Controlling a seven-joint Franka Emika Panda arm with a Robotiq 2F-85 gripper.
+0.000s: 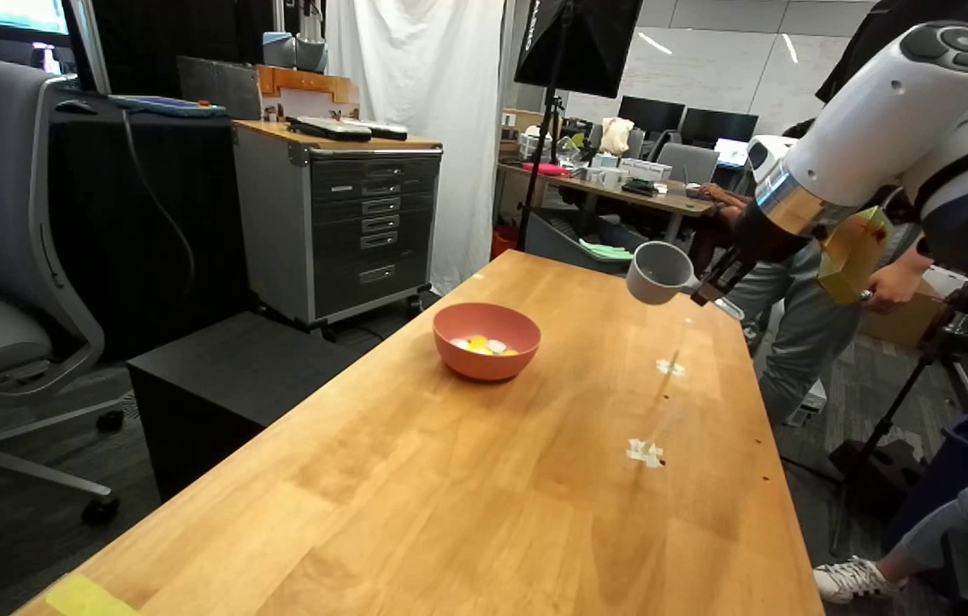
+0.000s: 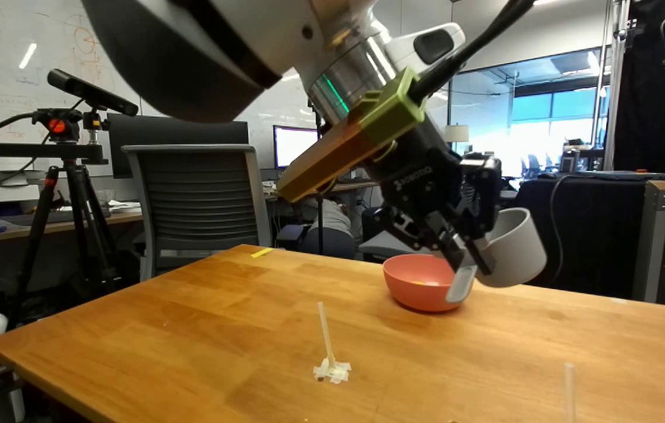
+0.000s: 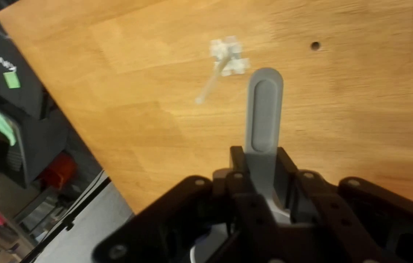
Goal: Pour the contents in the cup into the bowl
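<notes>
Reading left to right in an exterior view, the pinkish-red bowl (image 1: 488, 368) stands on the worktop (image 1: 492, 479) holding white and yellow contents (image 1: 481, 345); the grey cup (image 1: 655, 281) is held tilted in the air, apart from it, its handle (image 1: 732, 309) gripped by the end effector (image 1: 708, 293). The pour is judged complete, though the cup's floor is poorly seen; the next move calls for lowering the cup upright and releasing it.
</notes>
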